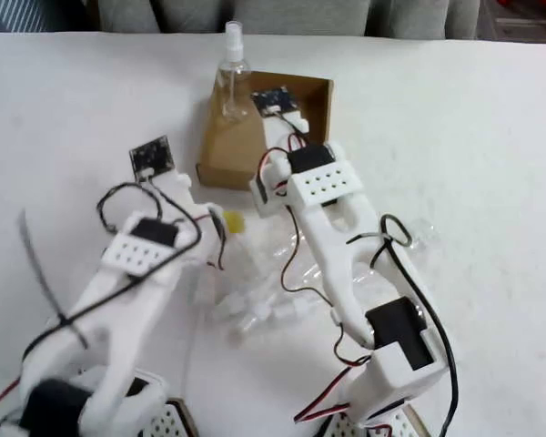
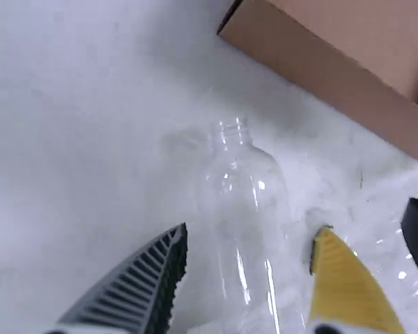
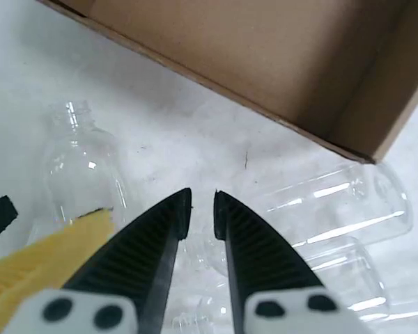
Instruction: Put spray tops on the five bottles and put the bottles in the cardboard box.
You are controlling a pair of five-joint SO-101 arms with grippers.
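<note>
A white table (image 1: pixel 473 137) takes up most of what I can see, with two white arms reaching across it from the near edge. The left arm (image 1: pixel 118 291) lies lower and to one side. The right arm (image 1: pixel 346 264) stretches further, up to the cardboard box (image 1: pixel 237 146), which sits open-topped towards the far side of the table. At the box's far left corner a clear bottle with a spray top (image 1: pixel 232 86) stands upright; I cannot tell whether it is inside the box or just behind it.

Between the arms, a heap of clear bottles (image 1: pixel 255 305) lies on its side on the table, close to the box. The left gripper (image 2: pixel 251 233) is low over one of them, an uncapped bottle (image 2: pixel 244 181) lying with its open neck towards the box. The fingers are spread wide, the grey one on one side and the yellow one on the other. I cannot tell if they touch it.

The right gripper (image 3: pixel 202 197) hangs just short of the box wall. Its black fingers are drawn to a narrow slit with nothing between them. Two more bottles (image 3: pixel 334 202) lie beside it.
</note>
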